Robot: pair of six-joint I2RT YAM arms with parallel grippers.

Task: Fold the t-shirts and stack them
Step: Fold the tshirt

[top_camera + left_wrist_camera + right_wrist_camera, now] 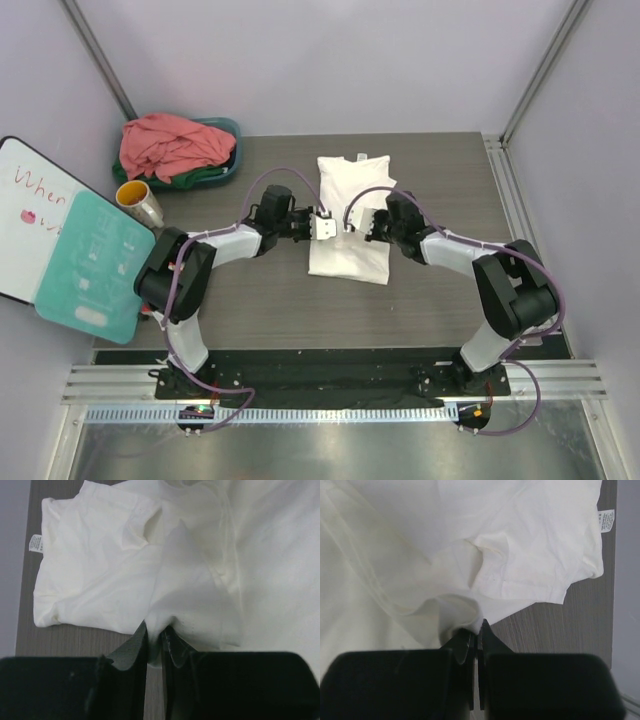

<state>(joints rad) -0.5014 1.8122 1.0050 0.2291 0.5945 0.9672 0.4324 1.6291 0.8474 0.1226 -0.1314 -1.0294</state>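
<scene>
The white t-shirt [350, 190] lies partly folded on the dark table, collar at the far end. My left gripper [325, 227] and right gripper [352, 222] meet over its middle. In the left wrist view the left gripper [156, 636] is shut on a bunched fold of the white t-shirt [115, 565]. In the right wrist view the right gripper [480, 629] is pinched shut on a raised fold of the white t-shirt [520, 545]. A salmon-pink t-shirt [168, 143] is heaped at the back left, with a dark green t-shirt [207, 177] under it.
A teal basin [229, 127] holds the pink and green shirts at the back left. A cup [140, 203], a teal card [95, 265] and a whiteboard [25, 215] stand along the left side. Frame posts rise at both back corners.
</scene>
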